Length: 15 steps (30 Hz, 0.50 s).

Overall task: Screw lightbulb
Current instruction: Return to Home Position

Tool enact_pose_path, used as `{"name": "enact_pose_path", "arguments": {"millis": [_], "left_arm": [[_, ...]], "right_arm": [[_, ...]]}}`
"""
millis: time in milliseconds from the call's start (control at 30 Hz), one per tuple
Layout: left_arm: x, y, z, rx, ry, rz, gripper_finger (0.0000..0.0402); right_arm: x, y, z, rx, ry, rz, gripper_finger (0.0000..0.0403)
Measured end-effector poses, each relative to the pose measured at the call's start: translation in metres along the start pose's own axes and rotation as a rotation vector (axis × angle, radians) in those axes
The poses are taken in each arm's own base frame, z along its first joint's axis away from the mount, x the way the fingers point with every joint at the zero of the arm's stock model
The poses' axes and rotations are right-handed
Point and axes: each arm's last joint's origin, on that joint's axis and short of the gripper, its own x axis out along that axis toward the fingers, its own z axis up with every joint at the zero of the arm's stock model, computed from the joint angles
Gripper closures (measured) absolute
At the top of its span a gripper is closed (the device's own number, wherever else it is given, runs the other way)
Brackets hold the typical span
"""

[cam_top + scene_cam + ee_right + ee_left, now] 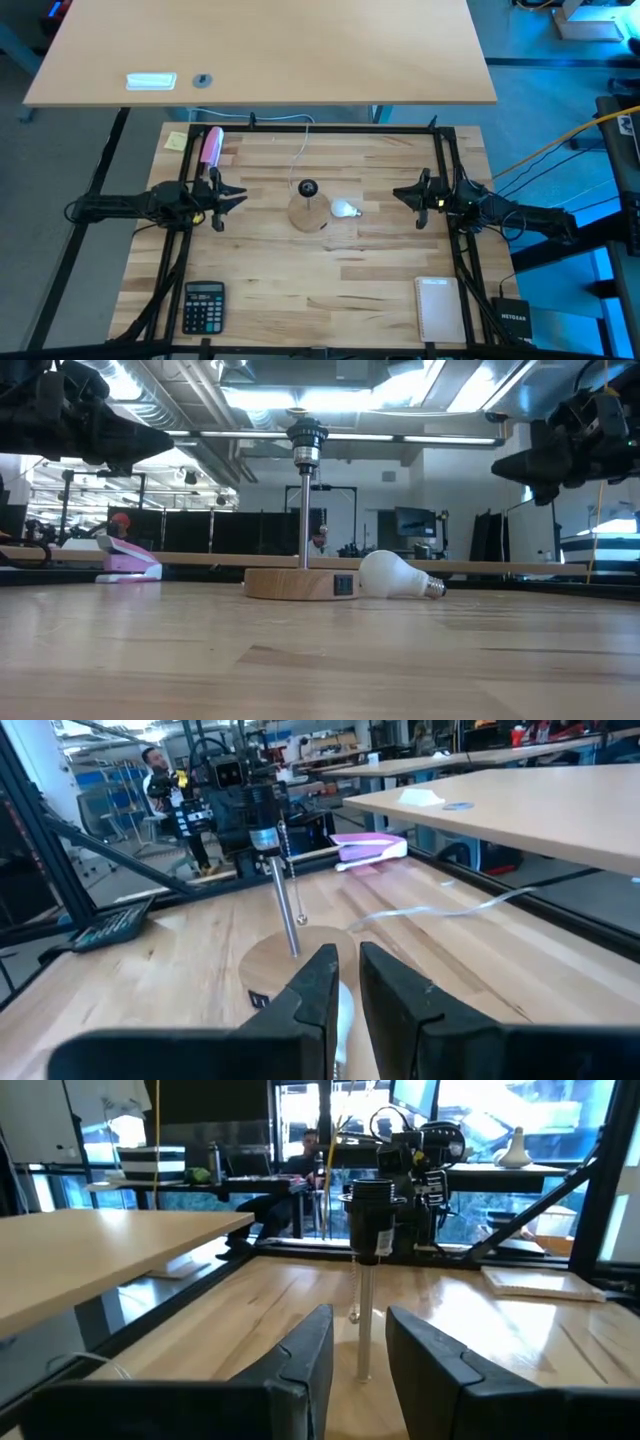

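Left pincer (238,197) and right pincer (400,194) flank lightbulb (346,210); black box (512,316) reads NETGEAR.

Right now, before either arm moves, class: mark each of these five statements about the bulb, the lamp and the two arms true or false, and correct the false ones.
1. The lightbulb lies on its side on the table. True.
2. The lightbulb is screwed into the lamp. False: the socket is empty; the bulb lies beside the wooden base.
3. The left tool holds the lightbulb. False: it is open and empty, at the table's left side.
4. The right tool is open and holds nothing. True.
5. The calculator is on the left arm's side. True.
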Motion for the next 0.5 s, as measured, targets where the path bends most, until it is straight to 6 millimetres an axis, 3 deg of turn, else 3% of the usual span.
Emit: {"name": "enact_pose_path", "arguments": {"millis": [500], "left_arm": [[0.0001,0.0,-0.0001,0.011,0.001,0.0,0.0315]], "right_arm": [[0.0008,-0.0002,-0.0012,-0.001,0.01,-0.002,0.0354]]}}
